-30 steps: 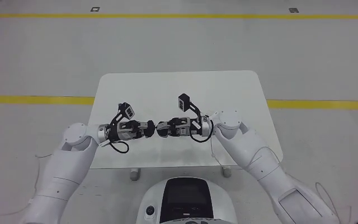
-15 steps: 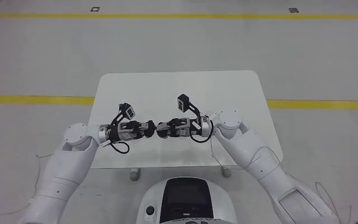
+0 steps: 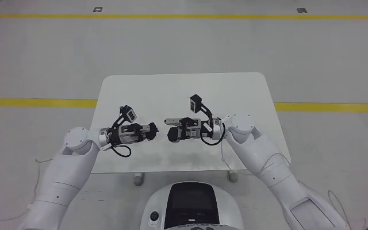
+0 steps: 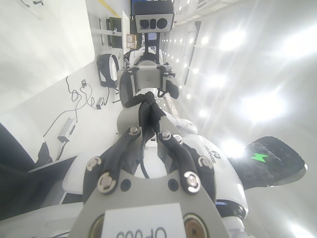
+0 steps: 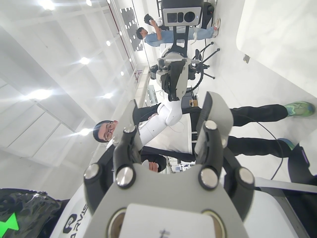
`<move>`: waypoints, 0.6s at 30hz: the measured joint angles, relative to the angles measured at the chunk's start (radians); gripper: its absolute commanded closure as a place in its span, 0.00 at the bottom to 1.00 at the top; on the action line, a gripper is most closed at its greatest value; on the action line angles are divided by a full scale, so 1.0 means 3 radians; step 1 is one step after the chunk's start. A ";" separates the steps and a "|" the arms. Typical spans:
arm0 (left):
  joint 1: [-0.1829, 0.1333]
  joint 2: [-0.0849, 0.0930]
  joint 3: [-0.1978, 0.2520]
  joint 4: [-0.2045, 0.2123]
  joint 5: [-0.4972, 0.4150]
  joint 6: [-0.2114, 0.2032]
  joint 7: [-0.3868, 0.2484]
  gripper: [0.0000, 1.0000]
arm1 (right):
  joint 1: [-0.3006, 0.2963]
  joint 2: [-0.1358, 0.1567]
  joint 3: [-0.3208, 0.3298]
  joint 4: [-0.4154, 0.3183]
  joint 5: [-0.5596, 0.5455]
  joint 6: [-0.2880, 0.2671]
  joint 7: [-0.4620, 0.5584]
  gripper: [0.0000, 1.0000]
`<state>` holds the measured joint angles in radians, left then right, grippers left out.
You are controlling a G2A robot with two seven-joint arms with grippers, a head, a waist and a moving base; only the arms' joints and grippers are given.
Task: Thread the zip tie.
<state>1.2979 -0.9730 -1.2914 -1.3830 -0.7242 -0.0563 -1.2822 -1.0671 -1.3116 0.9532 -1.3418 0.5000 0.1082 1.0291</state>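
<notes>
**Setting:** robotics test hall, indoor.

**Evidence:**
- Smooth pale grey floor [image 3: 184,52], marked with yellow lines [image 3: 184,15] across the top and middle of the top view.
- Two square floor plates [image 3: 98,9] at its upper edge.
- One white round-cornered table [image 3: 172,92] at centre.
- High white ceiling with rows of round lamps [image 5: 85,60].
- Loose cables [image 4: 74,95] and a power brick [image 4: 66,128] on the floor.
- Swivel chair [image 5: 207,50].

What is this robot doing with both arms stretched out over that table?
The left claw is shut on a black zip tie, which it is meant to thread, and holds it in the air above the white table. The right claw is open and empty, facing the left one with a gap between them. Whether the tie is threaded is too small to tell.
</notes>
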 measured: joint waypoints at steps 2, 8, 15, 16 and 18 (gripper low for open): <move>0.0000 0.0002 0.0002 0.0003 -0.0007 -0.0012 0.0003 1.00 | -0.0034 0.0013 0.0031 -0.0044 -0.0008 0.0004 -0.0016 0.00; -0.0008 0.0004 0.0000 -0.0002 0.0001 -0.0070 0.0005 1.00 | -0.0054 0.0019 0.0046 -0.0066 -0.0015 0.0004 -0.0036 0.00; 0.0021 -0.0014 0.0014 0.0019 0.0109 -0.0340 0.0214 1.00 | -0.0054 0.0019 0.0045 -0.0066 -0.0014 0.0004 -0.0035 0.00; 0.0020 -0.0022 0.0013 0.0043 0.0049 -0.0434 0.0237 1.00 | -0.0054 0.0019 0.0045 -0.0066 -0.0014 0.0004 -0.0035 0.00; -0.0001 -0.0037 0.0016 0.0121 -0.0136 -0.0666 0.0227 1.00 | -0.0054 0.0019 0.0045 -0.0066 -0.0014 0.0004 -0.0035 0.00</move>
<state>1.2975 -0.9842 -1.2867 -1.3467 -0.7649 -0.2561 -1.2141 -1.0832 -1.3058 0.9669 -1.3615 0.4957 0.1092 1.0186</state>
